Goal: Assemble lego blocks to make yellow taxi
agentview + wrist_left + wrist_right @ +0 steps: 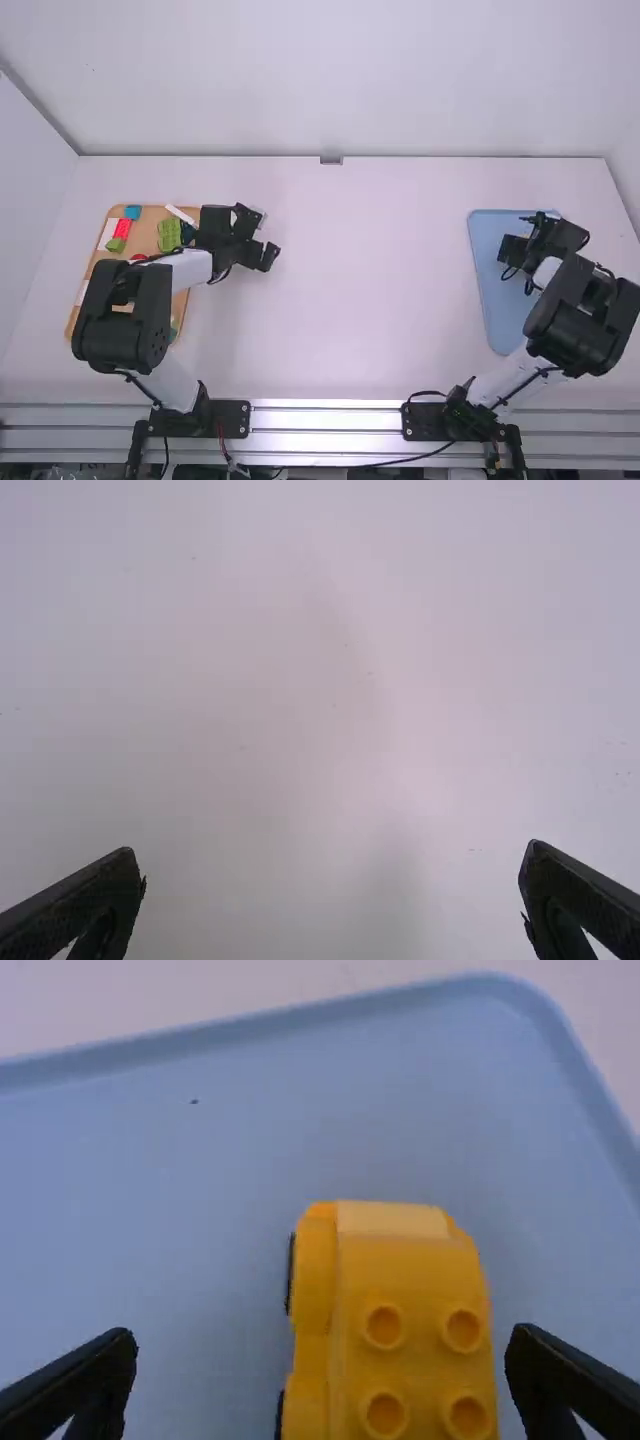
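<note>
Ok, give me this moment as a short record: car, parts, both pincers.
car: yellow car, in the blue tray, four studs visible on top
parts: brown tray, with red, green and blue bricks among others
left pincer: open, nothing held, over white table
right pincer: open, above blue tray, near car

Two trays (pixel 490 300), one yellow taxi (pixel 408 1315)

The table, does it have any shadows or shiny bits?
Left wrist view: a soft grey shadow on the white table, between the left gripper's fingers, with a paler glow beside it. Right wrist view: dim shading on the blue tray beside the yellow car.
</note>
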Tool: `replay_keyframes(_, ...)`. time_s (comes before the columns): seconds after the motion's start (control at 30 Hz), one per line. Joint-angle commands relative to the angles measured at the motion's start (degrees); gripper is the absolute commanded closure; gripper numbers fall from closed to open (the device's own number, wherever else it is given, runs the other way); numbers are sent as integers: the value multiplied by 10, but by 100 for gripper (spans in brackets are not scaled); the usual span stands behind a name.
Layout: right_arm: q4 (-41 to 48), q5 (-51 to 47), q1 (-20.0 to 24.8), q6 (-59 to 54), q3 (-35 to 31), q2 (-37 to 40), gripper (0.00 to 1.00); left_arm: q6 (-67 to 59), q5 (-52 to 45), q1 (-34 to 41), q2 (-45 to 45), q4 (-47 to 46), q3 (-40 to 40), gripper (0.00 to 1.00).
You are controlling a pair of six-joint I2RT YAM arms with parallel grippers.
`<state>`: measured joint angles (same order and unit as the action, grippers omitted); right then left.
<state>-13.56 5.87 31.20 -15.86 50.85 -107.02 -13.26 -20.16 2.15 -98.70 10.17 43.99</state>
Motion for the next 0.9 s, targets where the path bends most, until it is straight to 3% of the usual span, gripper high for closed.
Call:
replay_keyframes(0.0, 18, -52, -25, 6, -2, 54, 1, 4, -23, 5, 31, 1, 6, 1)
replay_keyframes(0.13, 68, -83, -77, 0, -2, 126, 1, 3, -7, 14, 69, 5, -5, 1)
replay_keyframes(0.47, 125, -74, -243, -2, -2, 242, 1, -45, 199, 150, 262, 28, -82, 0)
replay_keyframes(0.73, 125, -78, -365, -11, -2, 281, 2, -41, 211, 184, 416, 18, -109, 1)
replay_keyframes(0.87, 125, -105, -405, -11, -2, 295, 2, -41, 211, 184, 466, 5, -115, 1)
